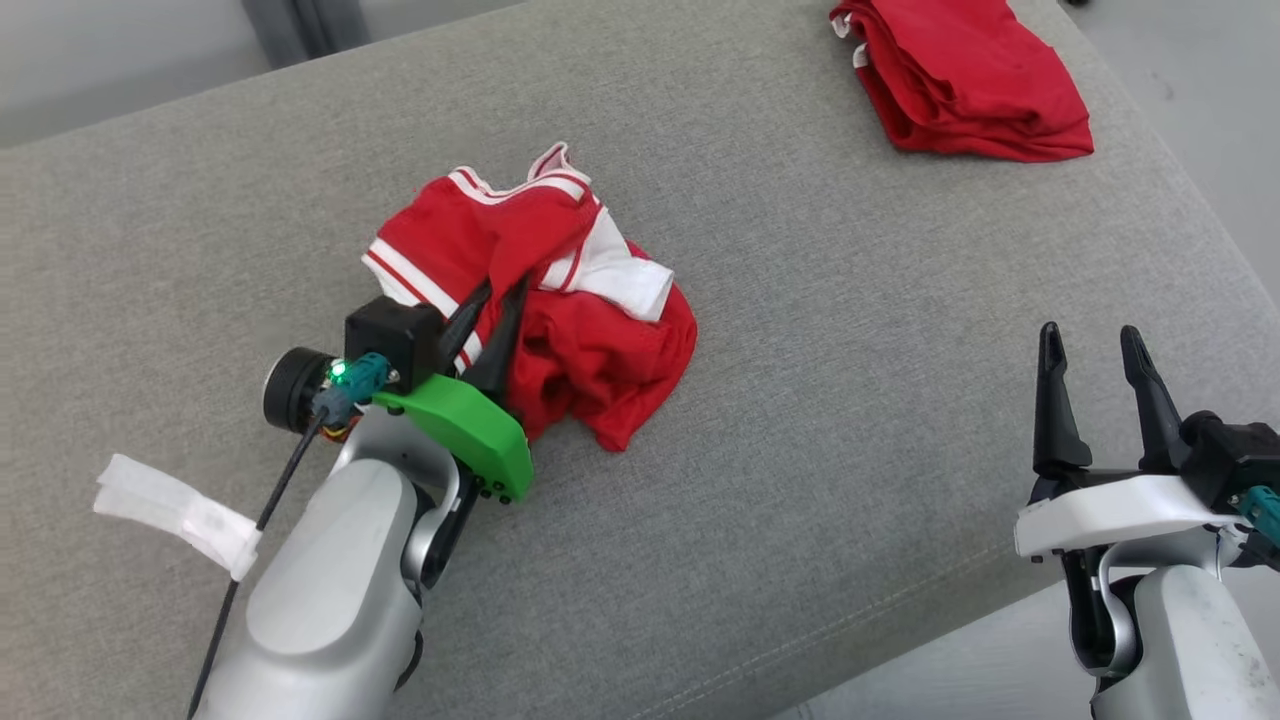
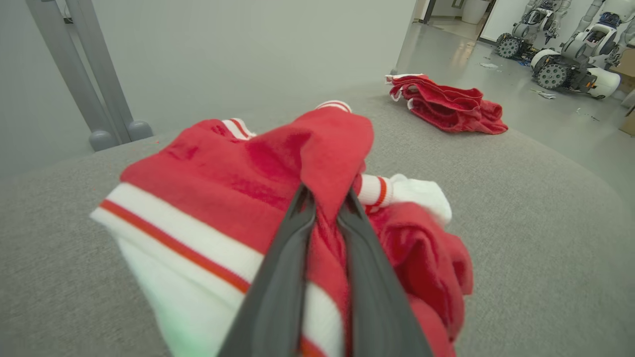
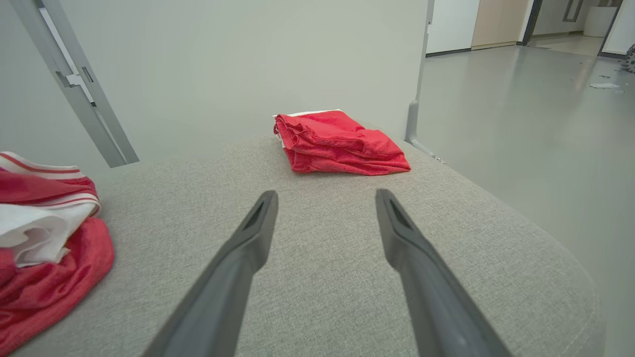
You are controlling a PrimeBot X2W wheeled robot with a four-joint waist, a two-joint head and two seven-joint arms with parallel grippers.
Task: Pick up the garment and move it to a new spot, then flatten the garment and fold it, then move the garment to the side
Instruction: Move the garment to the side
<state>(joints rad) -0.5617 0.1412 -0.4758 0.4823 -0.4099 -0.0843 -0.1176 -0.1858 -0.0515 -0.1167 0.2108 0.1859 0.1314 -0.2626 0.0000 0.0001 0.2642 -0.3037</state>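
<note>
- Garment (image 1: 590, 350), red with white striped trim, lies crumpled left of centre in the head view, on the grey cushion (image 1: 850, 420).
- Left gripper (image 1: 505, 285) reaches in from the lower left, its jaws narrow and pinching a raised red fold (image 2: 332, 148) of the garment.
- That pinch looks shallow to me. On a quick lift the fold could slip free, or the bundle could hang twisted and land just as crumpled.
- Folded red garment (image 1: 965, 80) sits at the upper right. A carry drifting that way could drag across it and mix the two.
- Right gripper (image 1: 1090, 335) hovers at the lower right, jaws wide and empty, well apart from the cloth. Flattening will likely need it, and a late reach would leave one gripper fighting a bunched heap.
</note>
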